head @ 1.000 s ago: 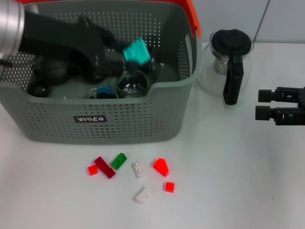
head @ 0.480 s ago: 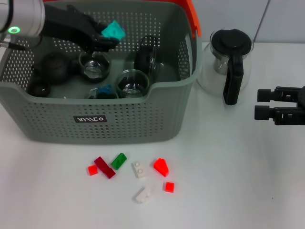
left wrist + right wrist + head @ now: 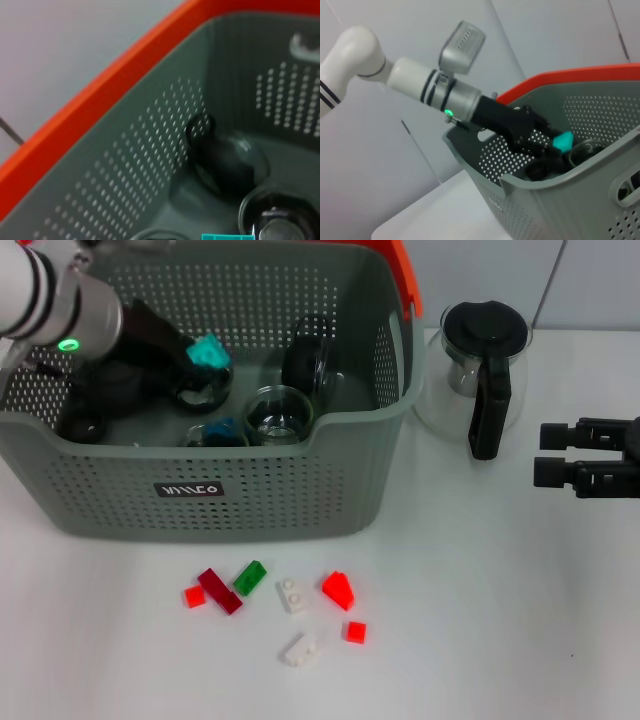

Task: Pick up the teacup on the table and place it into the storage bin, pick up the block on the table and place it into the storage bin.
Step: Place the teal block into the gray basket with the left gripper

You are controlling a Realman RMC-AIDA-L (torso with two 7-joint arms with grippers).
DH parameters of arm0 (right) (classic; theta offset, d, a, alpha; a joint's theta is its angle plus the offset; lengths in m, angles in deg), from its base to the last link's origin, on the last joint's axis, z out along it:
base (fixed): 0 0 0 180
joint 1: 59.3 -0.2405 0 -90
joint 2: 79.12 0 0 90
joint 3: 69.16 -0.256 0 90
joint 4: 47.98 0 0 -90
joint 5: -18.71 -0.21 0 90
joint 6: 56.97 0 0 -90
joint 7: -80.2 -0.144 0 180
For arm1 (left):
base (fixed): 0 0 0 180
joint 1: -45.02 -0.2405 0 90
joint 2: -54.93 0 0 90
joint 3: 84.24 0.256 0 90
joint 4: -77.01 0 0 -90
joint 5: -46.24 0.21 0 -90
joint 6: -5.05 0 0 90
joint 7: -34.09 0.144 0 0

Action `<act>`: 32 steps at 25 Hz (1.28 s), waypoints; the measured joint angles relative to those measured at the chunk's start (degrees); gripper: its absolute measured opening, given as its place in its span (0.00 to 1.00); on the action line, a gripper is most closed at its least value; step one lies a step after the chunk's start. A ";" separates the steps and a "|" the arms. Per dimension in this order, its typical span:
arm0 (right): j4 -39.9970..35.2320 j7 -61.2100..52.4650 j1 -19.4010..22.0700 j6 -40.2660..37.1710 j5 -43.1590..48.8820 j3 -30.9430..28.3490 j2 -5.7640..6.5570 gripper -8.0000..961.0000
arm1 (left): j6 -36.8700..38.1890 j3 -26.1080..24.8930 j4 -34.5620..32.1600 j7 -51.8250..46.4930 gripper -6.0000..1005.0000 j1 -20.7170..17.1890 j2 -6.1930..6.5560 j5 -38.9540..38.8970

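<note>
The grey perforated storage bin [image 3: 250, 490] with an orange handle [image 3: 405, 275] fills the upper left of the head view. My left gripper [image 3: 205, 355] is inside it near the left rear, shut on a teal block [image 3: 208, 350], low over a glass teacup [image 3: 198, 385]. Another glass teacup [image 3: 278, 412] stands mid-bin. The left wrist view shows the bin wall [image 3: 150, 150] and the teal block [image 3: 225, 236]. The right wrist view shows the left gripper [image 3: 555, 142] in the bin [image 3: 560, 200]. Loose blocks lie on the table: red [image 3: 338, 588], green [image 3: 250, 577], white [image 3: 292, 595]. My right gripper [image 3: 545, 457] is parked at the right.
A glass pot with a black lid and handle [image 3: 480, 365] stands right of the bin. A dark teapot [image 3: 105, 390] and a dark glass piece [image 3: 310, 360] are in the bin. More small blocks, dark red [image 3: 218, 590] and white [image 3: 298, 648], lie on the white table.
My left gripper has moved with the teal block from the middle of the bin to its left rear, ending lower over the glass teacup. The right arm has not moved.
</note>
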 joint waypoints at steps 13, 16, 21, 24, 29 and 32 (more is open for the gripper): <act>0.00 -0.64 -0.18 -0.06 0.00 -0.10 0.05 0.86 | -6.58 2.19 6.75 -4.07 0.45 2.85 -1.19 10.43; 0.00 -0.63 -0.18 -0.05 0.00 -0.13 0.05 0.86 | -6.75 2.30 6.98 -4.42 0.45 2.87 -1.14 10.47; 0.00 -0.63 -0.18 -0.04 0.00 -0.18 0.10 0.86 | -6.39 1.90 6.60 -5.64 0.45 2.87 -1.05 10.44; -0.03 -0.62 -0.22 -0.04 0.00 -0.20 0.13 0.86 | -6.12 1.85 5.82 -6.41 0.45 2.61 -1.06 10.44; -0.03 -0.61 -0.26 -0.08 0.00 -0.06 0.14 0.86 | -2.62 0.06 1.04 -7.17 0.51 1.36 -1.02 7.43; -0.02 -0.61 -0.27 -0.11 0.00 -0.04 0.14 0.86 | 2.65 -3.03 -5.00 -5.42 0.66 -0.73 -0.98 1.46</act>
